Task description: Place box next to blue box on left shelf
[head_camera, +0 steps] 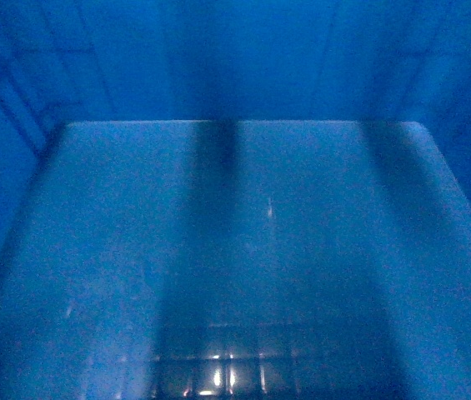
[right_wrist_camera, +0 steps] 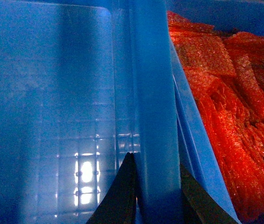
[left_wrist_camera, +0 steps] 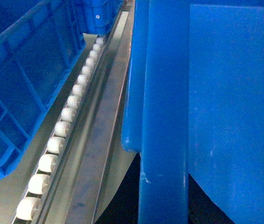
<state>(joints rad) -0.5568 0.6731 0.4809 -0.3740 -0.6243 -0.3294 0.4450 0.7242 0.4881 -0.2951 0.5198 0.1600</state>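
Head view shows you only the inside of the large open-top blue plastic crate (head_camera: 243,250), its glossy floor with a faint grid filling the frame, so you cannot steer from there; rely on the wrist cameras.

Your right gripper (right_wrist_camera: 157,186) has its dark fingers (right_wrist_camera: 122,196) pinching the crate's thick rolled rim, one finger inside the wall and one outside. Just beyond that wall sits another blue bin holding crumpled red-orange bubble wrap (right_wrist_camera: 230,116). On your left wrist view the crate's rim runs straight up the frame, and the left fingers are visible at the bottom, pinching it from both sides.

Beside the crate on that side lies the rack of small white roller wheels (left_wrist_camera: 59,130) between grey metal rails (left_wrist_camera: 99,140), and past the rollers a ribbed blue box (left_wrist_camera: 24,84) rests on the shelf. The carried crate appears to hang just off the rail edge.

Keep both sides level, ease the crate over the rollers and alongside the ribbed box without knocking it, and lower squarely so the base settles on the wheels before you let go.
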